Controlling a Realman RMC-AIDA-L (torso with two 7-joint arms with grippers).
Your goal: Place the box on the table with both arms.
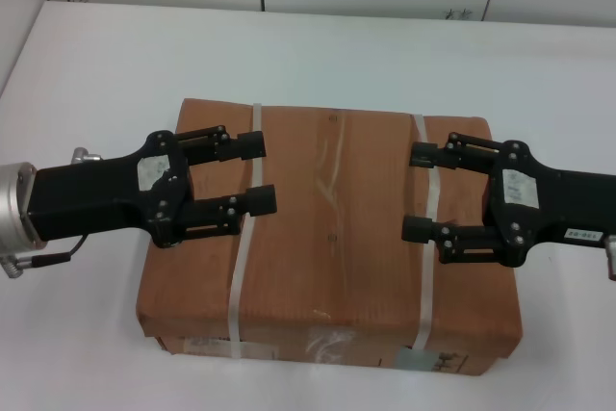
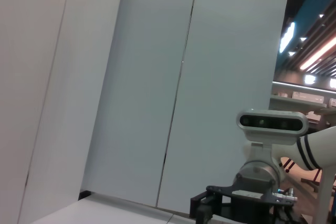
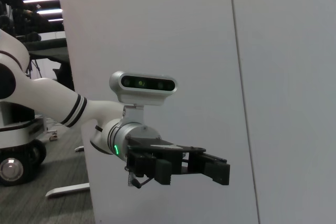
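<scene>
Both tools were over the box top with nothing in them. Left tool stood with fingers spread wide, tips pointing toward 3 o'clock, one either side of a patch of the left strap. Right tool mirrored it, open somewhat wider, tips toward 9 o'clock, bracketing the right strap. Neither had hold of strap or cardboard as far as I could see; whether the fingertips touched the lid I couldn't tell from the head view.

Box lay flat on the bench, around bench centre, its labelled side face toward 6 o'clock, lower edge apparently resting on the surface. My read: the box was already down and this was the release stage, or the two arms just hanging above it.

Next move, as I judged it, called for lifting both arms straight up and clear without snagging a finger under either strap, then pulling back toward 9 and 3 o'clock.

Right wrist view only showed the left tool against a wall panel, no box in frame. Left wrist view showed mostly wall and the right arm's camera, no use for contact.
</scene>
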